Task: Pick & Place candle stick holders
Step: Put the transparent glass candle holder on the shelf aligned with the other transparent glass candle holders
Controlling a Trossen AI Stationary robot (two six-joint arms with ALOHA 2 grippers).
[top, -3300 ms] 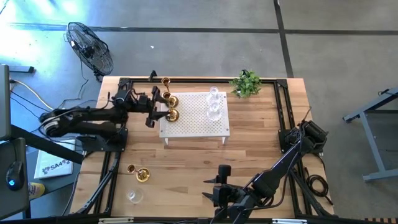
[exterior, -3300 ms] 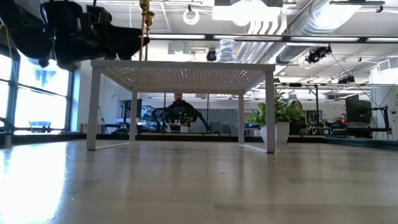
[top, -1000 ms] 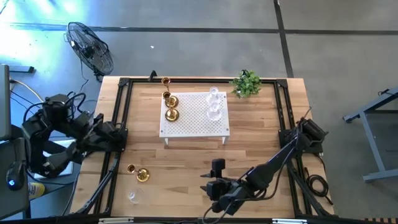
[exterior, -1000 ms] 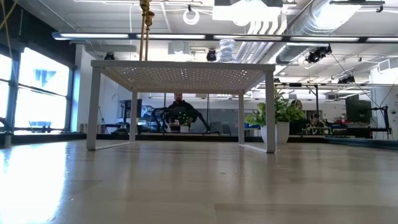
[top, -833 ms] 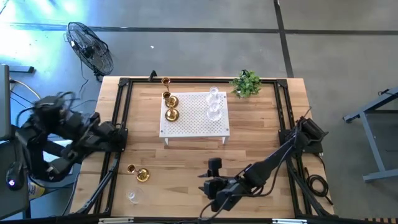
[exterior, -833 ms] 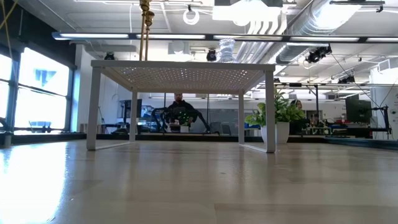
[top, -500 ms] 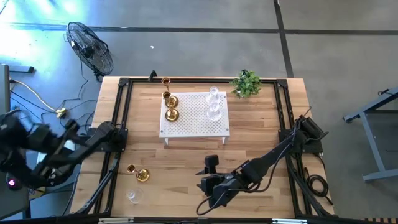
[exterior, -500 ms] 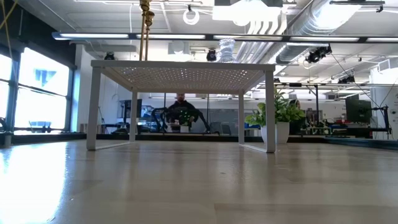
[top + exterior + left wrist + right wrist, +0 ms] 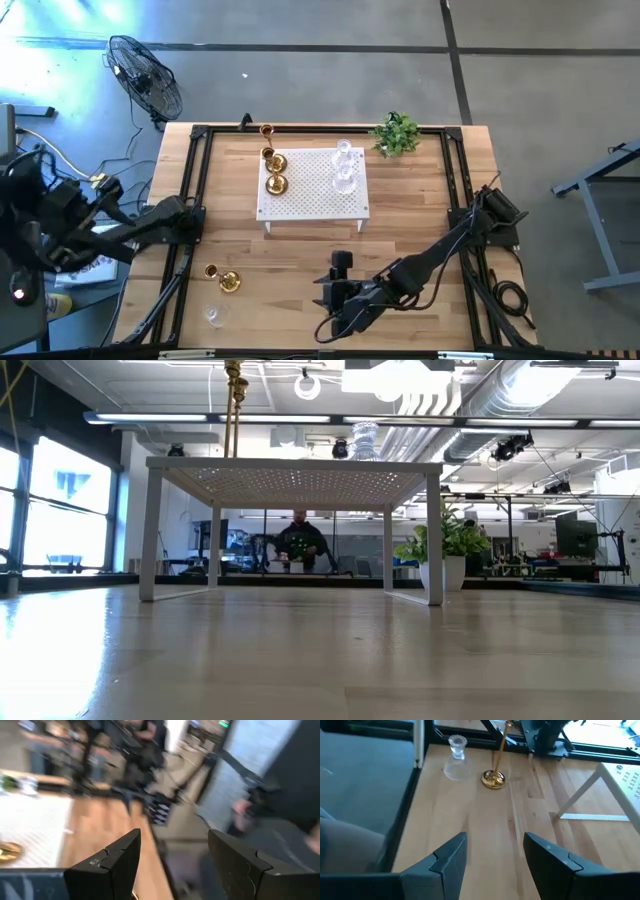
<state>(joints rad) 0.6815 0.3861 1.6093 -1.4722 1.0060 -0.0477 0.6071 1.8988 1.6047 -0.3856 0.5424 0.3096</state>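
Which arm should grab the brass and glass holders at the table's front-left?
Right, probably. The right gripper is open over the table's front, facing the brass holder and glass holder. The left gripper, also open, is swung out beyond the table's left edge.

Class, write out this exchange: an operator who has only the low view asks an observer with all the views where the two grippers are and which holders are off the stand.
Operator: I see no gripper. Where is the right one?
Observer: The right gripper is over the front part of the table, open and empty.
Operator: And the left one?
Observer: The left gripper is out beyond the table's left side, open and empty.
Operator: Any holders off the stand?
Observer: A brass holder and a glass holder stand apart near the front left corner, ahead of the right gripper.
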